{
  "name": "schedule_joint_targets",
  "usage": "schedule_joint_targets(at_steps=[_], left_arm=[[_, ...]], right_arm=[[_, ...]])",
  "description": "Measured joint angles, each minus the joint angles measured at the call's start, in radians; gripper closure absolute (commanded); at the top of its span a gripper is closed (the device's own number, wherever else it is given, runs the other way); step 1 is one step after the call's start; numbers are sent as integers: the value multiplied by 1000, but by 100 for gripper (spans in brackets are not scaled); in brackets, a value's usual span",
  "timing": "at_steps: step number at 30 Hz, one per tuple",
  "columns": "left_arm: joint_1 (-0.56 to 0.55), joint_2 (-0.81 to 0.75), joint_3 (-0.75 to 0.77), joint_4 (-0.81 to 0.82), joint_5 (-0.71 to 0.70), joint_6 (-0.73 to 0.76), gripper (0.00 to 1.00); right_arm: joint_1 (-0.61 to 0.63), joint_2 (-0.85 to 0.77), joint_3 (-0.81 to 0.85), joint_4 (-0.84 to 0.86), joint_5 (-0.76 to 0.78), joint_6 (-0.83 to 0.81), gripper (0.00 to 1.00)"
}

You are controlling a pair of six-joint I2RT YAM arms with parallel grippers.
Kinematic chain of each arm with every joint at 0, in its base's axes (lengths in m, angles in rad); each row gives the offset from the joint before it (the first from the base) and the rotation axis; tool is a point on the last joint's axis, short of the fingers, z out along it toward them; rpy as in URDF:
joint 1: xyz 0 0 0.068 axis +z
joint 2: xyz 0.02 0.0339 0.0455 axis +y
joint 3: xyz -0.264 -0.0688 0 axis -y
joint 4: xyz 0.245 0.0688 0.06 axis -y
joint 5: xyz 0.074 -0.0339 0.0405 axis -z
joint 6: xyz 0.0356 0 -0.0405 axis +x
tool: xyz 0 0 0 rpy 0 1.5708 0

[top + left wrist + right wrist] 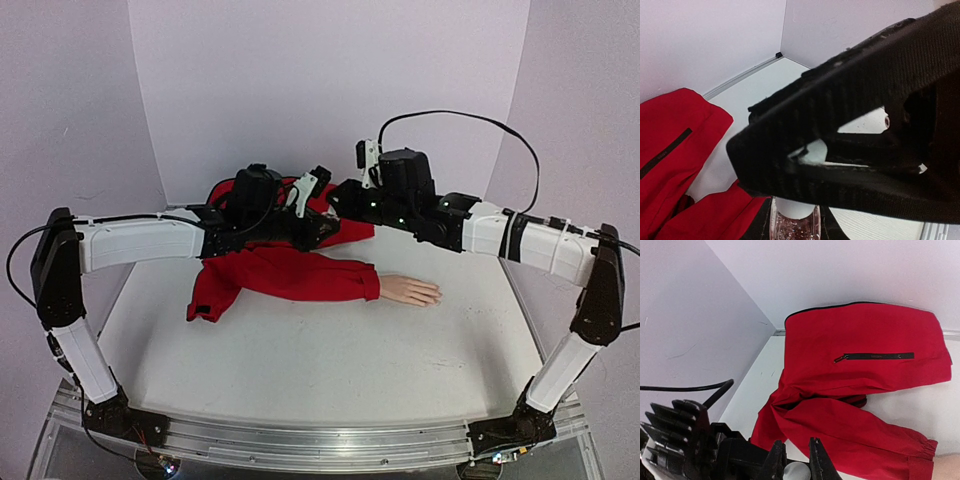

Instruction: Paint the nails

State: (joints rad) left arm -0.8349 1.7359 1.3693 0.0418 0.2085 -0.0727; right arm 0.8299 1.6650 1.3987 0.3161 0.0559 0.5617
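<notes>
left pincer tight round a glittery glass bottle, right pincer tight on its white cap

Bright, even light; close foreground blurred.

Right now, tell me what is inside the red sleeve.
Only a pale mannequin hand shows, sticking out of the cuff of the red sleeve and lying flat on the table. Any forearm inside is covered by fabric.
</notes>
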Motion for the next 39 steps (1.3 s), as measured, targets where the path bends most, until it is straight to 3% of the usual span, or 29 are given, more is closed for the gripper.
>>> schedule_joint_targets(at_steps=[3,6,8,15,18,24,31,39], left_arm=[[-14,8,3,-3,-38,20,100],[-21,6,-11,-5,-24,32,100],[-23,-2,-39,13,-11,34,100],[16,-62,-147,72,9,13,100],[28,-93,-170,73,68,2,100],[58,-113,-171,82,385,-42,100],[63,-74,-70,83,781,-159,100],[63,-23,-14,91,949,-225,100]], right_arm=[[14,-6,-28,21,59,19,100],[15,-34,-90,72,40,26,74],[10,-42,-107,72,8,26,63],[-67,-84,-152,20,-298,-19,30],[-135,-122,-166,12,-450,-70,20],[-215,-160,-167,15,-726,-136,21],[-216,-125,-134,39,-989,-161,37],[-212,-93,-125,134,-1119,-107,54]])
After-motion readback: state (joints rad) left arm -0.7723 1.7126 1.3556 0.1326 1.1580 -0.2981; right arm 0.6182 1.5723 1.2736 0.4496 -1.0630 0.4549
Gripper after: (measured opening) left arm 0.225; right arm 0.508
